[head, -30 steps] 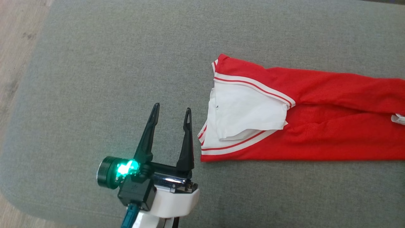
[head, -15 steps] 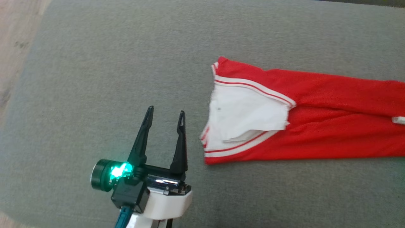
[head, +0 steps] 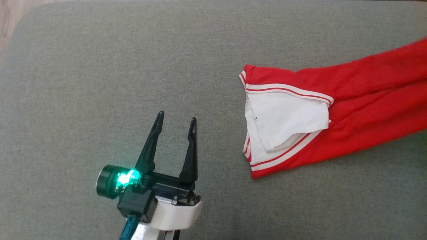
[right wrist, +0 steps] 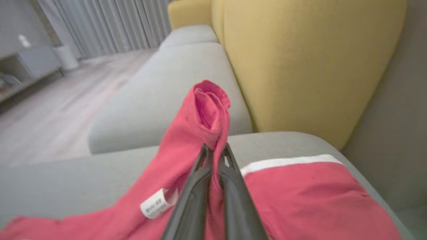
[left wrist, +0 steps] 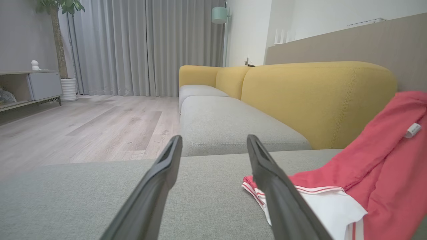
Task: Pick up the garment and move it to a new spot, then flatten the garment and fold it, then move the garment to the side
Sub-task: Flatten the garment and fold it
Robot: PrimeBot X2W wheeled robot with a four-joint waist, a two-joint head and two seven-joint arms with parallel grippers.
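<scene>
**A:** Where is the garment point(head: 367, 100)?

**B:** It's on the grey seat cushion point(head: 100, 83), at three o'clock in the head view, running off toward two o'clock. It is red cloth. A white panel point(head: 287, 116) is folded open at its nine o'clock end, edged by white trim point(head: 287, 90) with thin red stripes.

**A:** What about texture and shape?

**B:** The cloth is thin, limp and matte, with a long crease down its length. The cushion is a coarse weave with rounded corners. A small white label point(right wrist: 156, 203) sticks out of the red at seven o'clock in the right wrist view.

**A:** And the grippers?

**B:** The right gripper point(right wrist: 216, 150) has its dark fingers pinched together on a bunched fold of red. That fold stands up in a rolled peak before the smooth mustard backrest point(right wrist: 300, 66). The left gripper point(head: 177, 116) is at seven o'clock in the head view. Its tapered fingers are spread apart over bare cushion, clear of the cloth.
</scene>
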